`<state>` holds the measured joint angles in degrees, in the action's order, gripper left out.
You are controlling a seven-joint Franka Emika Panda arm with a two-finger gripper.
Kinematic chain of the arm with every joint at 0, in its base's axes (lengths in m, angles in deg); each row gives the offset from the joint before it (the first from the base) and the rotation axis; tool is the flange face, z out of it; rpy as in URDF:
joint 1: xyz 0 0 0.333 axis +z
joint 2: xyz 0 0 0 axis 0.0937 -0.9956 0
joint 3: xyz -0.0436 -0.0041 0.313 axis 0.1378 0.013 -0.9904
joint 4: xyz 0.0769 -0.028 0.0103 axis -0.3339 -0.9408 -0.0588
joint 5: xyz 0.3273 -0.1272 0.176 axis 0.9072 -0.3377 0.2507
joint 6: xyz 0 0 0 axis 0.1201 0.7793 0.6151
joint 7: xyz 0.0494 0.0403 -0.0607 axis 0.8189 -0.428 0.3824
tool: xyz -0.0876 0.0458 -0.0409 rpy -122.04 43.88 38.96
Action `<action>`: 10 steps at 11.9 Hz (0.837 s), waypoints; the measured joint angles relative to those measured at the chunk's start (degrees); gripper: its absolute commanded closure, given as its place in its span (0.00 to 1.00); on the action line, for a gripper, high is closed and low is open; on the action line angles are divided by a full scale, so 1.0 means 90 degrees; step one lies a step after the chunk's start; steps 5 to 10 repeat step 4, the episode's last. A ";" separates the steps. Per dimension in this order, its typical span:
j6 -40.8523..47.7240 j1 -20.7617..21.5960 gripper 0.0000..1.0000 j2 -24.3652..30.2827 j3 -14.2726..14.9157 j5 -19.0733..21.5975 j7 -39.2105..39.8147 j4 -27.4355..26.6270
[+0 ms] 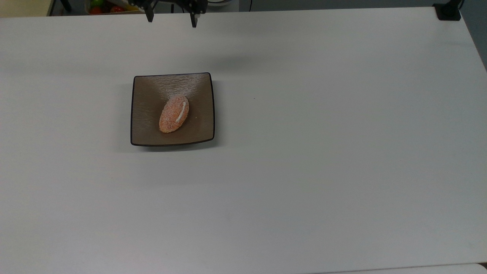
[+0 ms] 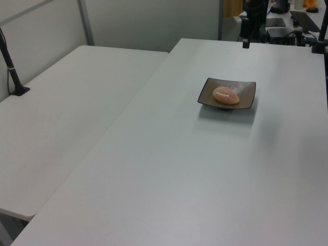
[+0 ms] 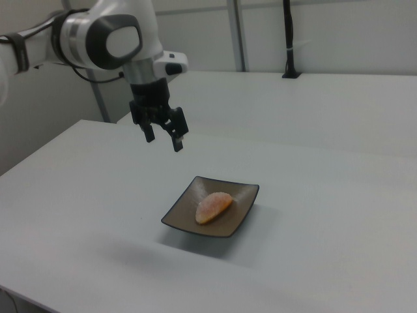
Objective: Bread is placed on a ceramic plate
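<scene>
Across the broad white table (image 1: 304,171) we see bare surface nearest us, then the square glossy brown ceramic plate (image 1: 146,129) holding the small oval orange-tan bread (image 1: 173,113) at its centre. Beyond, the black two-finger gripper (image 3: 163,137) hangs released above the table, fingers apart.

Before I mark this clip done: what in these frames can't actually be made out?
- Gripper: the top view's upper edge cuts off everything above the open fingers.
- Bread: its underside is hidden against the ceramic plate in all three views.
- Plate's base: hidden by its own rim in the left view.
- Arm's base: cut off at the right view's left edge.
</scene>
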<state>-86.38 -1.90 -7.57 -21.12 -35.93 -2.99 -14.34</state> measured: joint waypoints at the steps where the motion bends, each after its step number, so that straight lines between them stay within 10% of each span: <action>1: 0.0001 0.0050 0.00 0.0070 -0.0014 0.0001 0.0000 0.0000; 10: -0.0118 0.0232 0.00 0.0066 -0.0022 0.0002 0.0000 -0.0003</action>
